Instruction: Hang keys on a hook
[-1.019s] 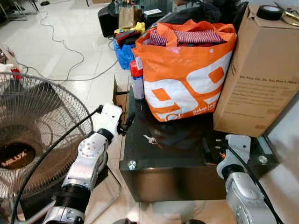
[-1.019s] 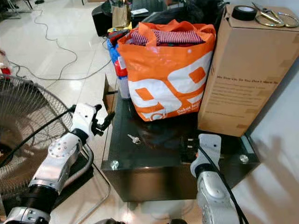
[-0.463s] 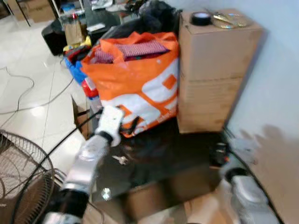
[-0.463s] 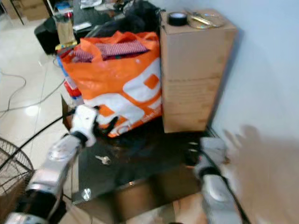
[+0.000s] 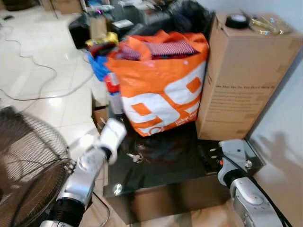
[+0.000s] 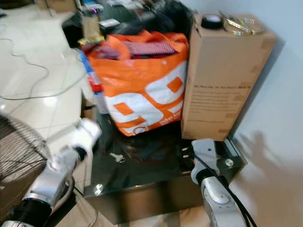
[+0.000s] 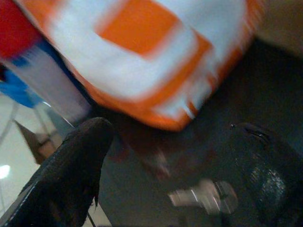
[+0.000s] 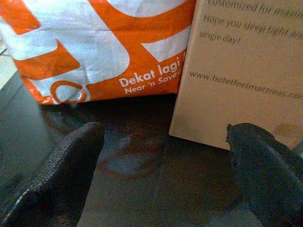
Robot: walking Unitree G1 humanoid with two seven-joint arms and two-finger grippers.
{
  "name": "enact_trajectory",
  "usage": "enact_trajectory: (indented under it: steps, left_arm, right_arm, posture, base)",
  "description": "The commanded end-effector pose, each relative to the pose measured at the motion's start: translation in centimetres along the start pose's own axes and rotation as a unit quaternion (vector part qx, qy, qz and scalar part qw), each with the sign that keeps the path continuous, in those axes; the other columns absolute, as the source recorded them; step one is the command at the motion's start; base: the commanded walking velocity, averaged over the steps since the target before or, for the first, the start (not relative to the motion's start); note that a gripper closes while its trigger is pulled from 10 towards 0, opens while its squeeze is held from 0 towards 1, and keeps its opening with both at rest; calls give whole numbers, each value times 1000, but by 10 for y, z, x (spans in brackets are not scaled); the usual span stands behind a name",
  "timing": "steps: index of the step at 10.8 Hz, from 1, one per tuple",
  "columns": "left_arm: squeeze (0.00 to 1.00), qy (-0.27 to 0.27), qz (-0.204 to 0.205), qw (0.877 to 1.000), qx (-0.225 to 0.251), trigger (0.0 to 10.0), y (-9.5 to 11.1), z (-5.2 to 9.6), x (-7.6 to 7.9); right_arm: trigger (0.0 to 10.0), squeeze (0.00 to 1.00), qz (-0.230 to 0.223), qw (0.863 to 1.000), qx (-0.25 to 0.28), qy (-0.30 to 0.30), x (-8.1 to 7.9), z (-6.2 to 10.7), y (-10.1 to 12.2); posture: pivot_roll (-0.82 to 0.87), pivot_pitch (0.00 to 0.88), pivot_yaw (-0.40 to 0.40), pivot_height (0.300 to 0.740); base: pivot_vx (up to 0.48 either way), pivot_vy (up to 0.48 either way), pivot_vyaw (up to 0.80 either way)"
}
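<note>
A small bunch of silver keys [image 5: 135, 157] lies flat on the black glass table [image 5: 165, 172], in front of the orange bag. My left arm's white wrist [image 5: 112, 136] hovers at the table's left edge, just left of the keys. In the left wrist view the keys [image 7: 203, 197] lie low between the two black fingers [image 7: 71, 175], which stand wide apart, and the left gripper [image 7: 170, 165] is open. My right gripper [image 8: 165, 156] is open and holds nothing, low over the table's right side [image 5: 213, 153].
An orange and white shopping bag [image 5: 161, 90] full of cloth and a tall cardboard box [image 5: 246, 75] with a tape roll [image 5: 236, 21] crowd the table's back. A red-capped spray can [image 5: 112, 94] stands beside the bag. A floor fan [image 5: 23, 165] stands left. Cables cross the tiled floor.
The whole picture has swung and blurred, so the camera moved. The keys still lie on the table. My left gripper stays close beside them, and the right gripper keeps its place.
</note>
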State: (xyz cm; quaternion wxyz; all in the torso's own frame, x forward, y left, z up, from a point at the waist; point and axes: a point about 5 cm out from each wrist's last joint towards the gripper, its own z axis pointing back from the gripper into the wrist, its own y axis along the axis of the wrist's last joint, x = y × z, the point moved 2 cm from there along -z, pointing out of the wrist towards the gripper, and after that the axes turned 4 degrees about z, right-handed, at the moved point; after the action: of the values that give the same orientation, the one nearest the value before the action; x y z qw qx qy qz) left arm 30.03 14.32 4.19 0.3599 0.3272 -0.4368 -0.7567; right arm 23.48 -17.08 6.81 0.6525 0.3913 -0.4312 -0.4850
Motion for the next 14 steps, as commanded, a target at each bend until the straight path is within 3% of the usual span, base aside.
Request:
enact_trajectory:
  steps: [1,2,3,4,5,6,7,8,9,12,14]
  left_arm:
    - [545,-38,-72,996,-24,10000,1,-10,1]
    - [859,-68,-106,991,-46,10000,1,-17,0]
    - [1000,-91,-98,989,-61,10000,2,-26,0]
    - [1000,-109,-131,981,-92,10000,-7,-29,1]
    - [1000,-121,-151,975,-108,10000,-15,-30,3]
    - [788,-135,-176,969,-113,10000,-22,-31,7]
    - [0,-140,-184,966,-115,10000,-24,-32,11]
    - [0,-145,-192,964,-117,10000,-27,-34,14]
    - [0,-123,-206,961,-138,10000,-33,-35,12]
    - [0,-68,-228,957,-165,10000,-36,-33,-7]
    - [0,-69,-223,959,-161,10000,-36,-34,-6]
  right_arm:
    - [10000,0,12,1000,4,10,2,0,3]
    - [10000,0,14,1000,2,27,1,1,3]
    - [10000,173,23,999,1,45,-1,4,4]
    - [10000,749,47,997,1,59,-2,6,7]
    - [10000,0,56,996,1,63,-3,7,9]
    - [10000,0,58,995,1,78,-8,9,12]
    - [10000,0,56,993,1,101,-14,14,13]
    - [10000,0,59,989,2,132,-22,19,14]
    - [10000,0,71,977,-8,199,-37,30,10]
    - [10000,0,76,974,-16,212,-37,44,11]
    - [10000,0,76,973,-16,219,-40,52,16]
  posture:
    - [-146,0,47,740]
    - [-156,0,40,740]
    - [-180,0,44,740]
    - [-205,0,48,740]
    - [-228,0,52,740]
    - [-249,0,51,740]
    - [-262,0,50,740]
    - [-272,0,51,740]
    - [-295,17,43,740]
    - [-322,64,22,740]
    - [-341,86,2,740]
  base:
    - [0,0,0]
    - [0,0,0]
    - [0,0,0]
    - [0,0,0]
    - [0,0,0]
    - [0,0,0]
    - [0,0,0]
    - [0,0,0]
    - [0,0,0]
    - [0,0,0]
    - [0,0,0]
